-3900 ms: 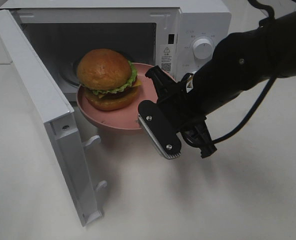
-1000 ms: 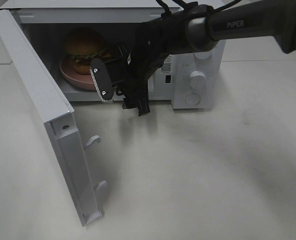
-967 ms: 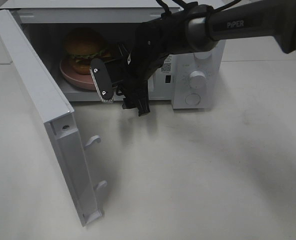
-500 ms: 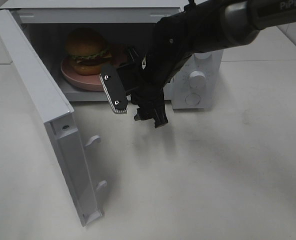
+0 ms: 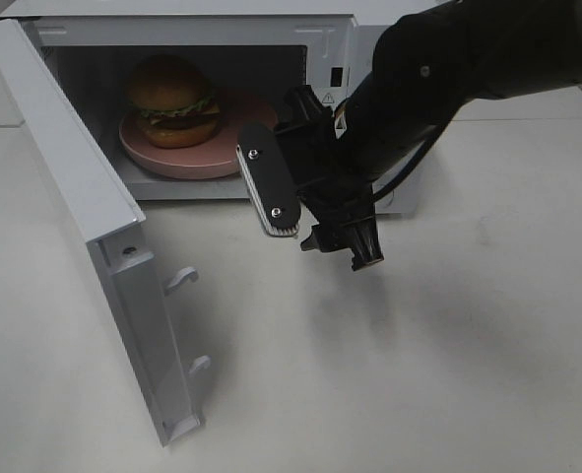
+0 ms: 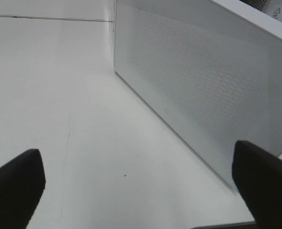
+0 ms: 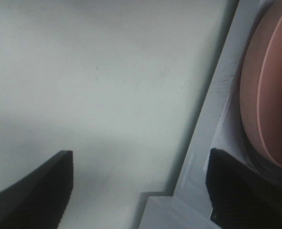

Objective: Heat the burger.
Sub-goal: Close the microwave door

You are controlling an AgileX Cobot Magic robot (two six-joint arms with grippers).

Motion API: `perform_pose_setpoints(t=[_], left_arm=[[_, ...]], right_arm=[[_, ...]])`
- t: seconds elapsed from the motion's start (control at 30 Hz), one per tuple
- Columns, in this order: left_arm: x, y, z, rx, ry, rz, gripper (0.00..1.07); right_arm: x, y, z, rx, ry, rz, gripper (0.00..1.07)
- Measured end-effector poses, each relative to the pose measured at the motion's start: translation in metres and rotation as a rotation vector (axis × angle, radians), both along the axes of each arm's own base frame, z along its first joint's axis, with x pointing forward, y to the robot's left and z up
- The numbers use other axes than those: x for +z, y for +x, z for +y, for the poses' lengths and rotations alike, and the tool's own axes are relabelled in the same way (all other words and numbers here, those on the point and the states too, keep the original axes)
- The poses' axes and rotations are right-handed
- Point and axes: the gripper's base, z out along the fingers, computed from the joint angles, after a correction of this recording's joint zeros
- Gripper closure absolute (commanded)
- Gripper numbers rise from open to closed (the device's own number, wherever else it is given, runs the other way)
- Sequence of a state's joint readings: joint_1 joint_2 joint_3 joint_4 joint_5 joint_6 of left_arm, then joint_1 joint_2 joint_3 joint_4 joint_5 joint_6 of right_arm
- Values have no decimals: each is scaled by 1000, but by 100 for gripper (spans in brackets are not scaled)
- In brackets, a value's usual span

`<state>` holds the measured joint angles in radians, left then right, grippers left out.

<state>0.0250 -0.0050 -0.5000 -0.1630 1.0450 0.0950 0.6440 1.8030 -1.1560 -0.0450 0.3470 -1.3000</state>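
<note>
Seen from high up, the burger (image 5: 172,99) sits on the pink plate (image 5: 187,161) inside the open microwave (image 5: 172,30), and the right tool (image 5: 315,222) hangs just in front of the microwave's opening, jaws apart and empty. The left wrist view shows the left tool (image 6: 141,191) spread wide over the tabletop (image 6: 59,95) beside a white perforated panel (image 6: 203,95). The right wrist view catches the plate's edge inside the microwave.

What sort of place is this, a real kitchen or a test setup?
Probably a lab bench: a microwave on a plain white table, a burger on a plate inside, a robot arm.
</note>
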Motion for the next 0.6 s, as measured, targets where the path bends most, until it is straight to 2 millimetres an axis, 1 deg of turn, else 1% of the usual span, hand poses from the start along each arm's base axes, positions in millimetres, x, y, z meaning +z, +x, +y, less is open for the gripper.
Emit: perform_pose_setpoints(t=[0.03, 0.07, 0.1, 0.17, 0.2, 0.23, 0.27, 0.33, 0.37, 0.4, 0.43, 0.47, 0.5, 0.53, 0.6], left_arm=[[0, 0, 0, 0, 0, 0, 7], [0, 0, 0, 0, 0, 0, 7], [0, 0, 0, 0, 0, 0, 7], [0, 0, 0, 0, 0, 0, 7], [0, 0, 0, 0, 0, 0, 7], [0, 0, 0, 0, 0, 0, 7], [0, 0, 0, 0, 0, 0, 7], [0, 0, 0, 0, 0, 0, 7], [0, 0, 0, 0, 0, 0, 7], [0, 0, 0, 0, 0, 0, 7], [0, 0, 0, 0, 0, 0, 7], [0, 0, 0, 0, 0, 0, 7], [0, 0, 0, 0, 0, 0, 7], [0, 0, 0, 0, 0, 0, 7], [0, 0, 0, 0, 0, 0, 7]], right_arm=[[4, -7, -5, -13, 9, 2, 31], [4, -7, -5, -13, 9, 2, 31], [7, -13, -10, -25, 16, 6, 31], [10, -17, -13, -33, 23, 4, 31], [14, -24, -18, -46, 32, 7, 31], [14, -24, -18, -46, 32, 7, 31], [17, -31, -23, -60, 41, 9, 31], [18, -34, -26, -65, 46, 10, 31], [22, -42, -32, -81, 58, 11, 31], [23, -46, -34, -88, 61, 14, 31], [23, -46, -34, -88, 61, 14, 31], [27, -53, -40, -109, 80, 13, 31], [29, -57, -43, -125, 92, 15, 31], [29, -57, -43, -125, 92, 15, 31], [35, -68, -51, -194, 141, 30, 31]])
